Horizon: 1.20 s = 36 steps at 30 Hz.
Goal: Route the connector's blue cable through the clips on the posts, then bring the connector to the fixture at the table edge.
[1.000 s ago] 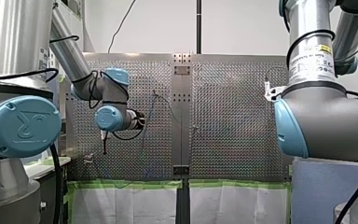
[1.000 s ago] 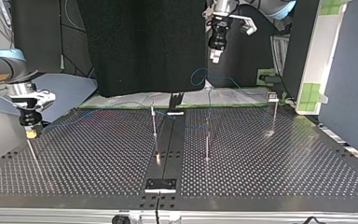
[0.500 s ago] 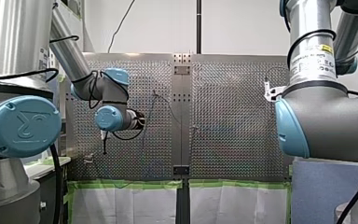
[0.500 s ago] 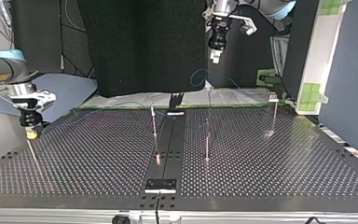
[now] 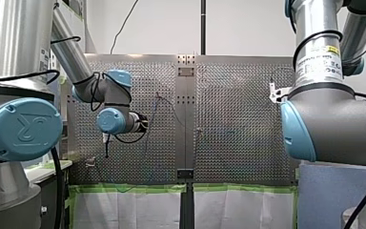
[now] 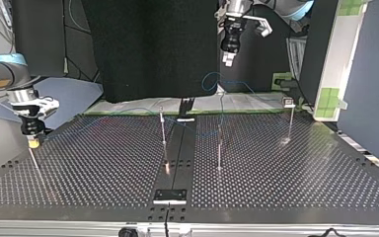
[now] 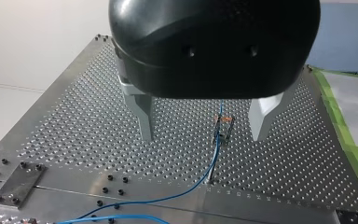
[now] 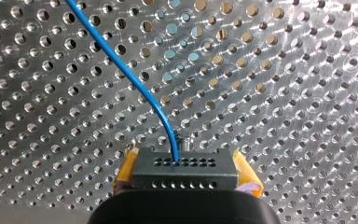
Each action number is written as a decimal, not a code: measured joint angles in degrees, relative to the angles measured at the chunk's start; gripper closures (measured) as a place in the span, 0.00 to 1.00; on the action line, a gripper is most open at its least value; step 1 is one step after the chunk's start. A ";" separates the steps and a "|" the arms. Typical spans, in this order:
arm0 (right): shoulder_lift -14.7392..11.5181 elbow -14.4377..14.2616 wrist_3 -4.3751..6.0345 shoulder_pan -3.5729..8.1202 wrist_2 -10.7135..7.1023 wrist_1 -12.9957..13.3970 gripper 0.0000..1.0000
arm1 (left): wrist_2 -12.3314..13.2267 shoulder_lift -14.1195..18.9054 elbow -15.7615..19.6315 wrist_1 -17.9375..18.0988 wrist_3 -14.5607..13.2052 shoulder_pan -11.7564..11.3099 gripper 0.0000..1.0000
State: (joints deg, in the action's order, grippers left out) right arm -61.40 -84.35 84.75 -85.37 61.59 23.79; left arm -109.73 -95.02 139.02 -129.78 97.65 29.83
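Observation:
My right gripper (image 6: 32,141) hangs low over the perforated table at the top view's left, shut on the dark grey connector (image 8: 184,172), which sits between its yellow pads (image 8: 247,179). The blue cable (image 8: 135,84) leaves the connector's face and runs across the table (image 6: 128,112) to the posts. My left gripper (image 6: 228,58) hovers high at the back and its metal fingers (image 7: 144,116) stand open and empty. Ahead of them, a clip on a post (image 7: 223,127) has the blue cable (image 7: 200,172) through it.
Three thin posts stand on the table: one left of the middle strip (image 6: 163,129), one right of it (image 6: 220,148), one further right (image 6: 291,121). A small plate (image 6: 170,195) lies at the near edge and a black bracket (image 6: 185,109) at the far edge.
My right gripper has dipped a touch with the connector. The left arm holds still.

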 joint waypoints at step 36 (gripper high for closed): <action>0.03 0.08 0.97 -0.37 2.23 0.26 0.15 | 0.00 -0.02 0.00 -0.14 -0.18 -0.26 0.00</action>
State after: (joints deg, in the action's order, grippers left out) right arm -61.37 -84.27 85.71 -85.74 63.81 24.05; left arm -109.73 -95.04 139.02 -129.91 97.47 29.57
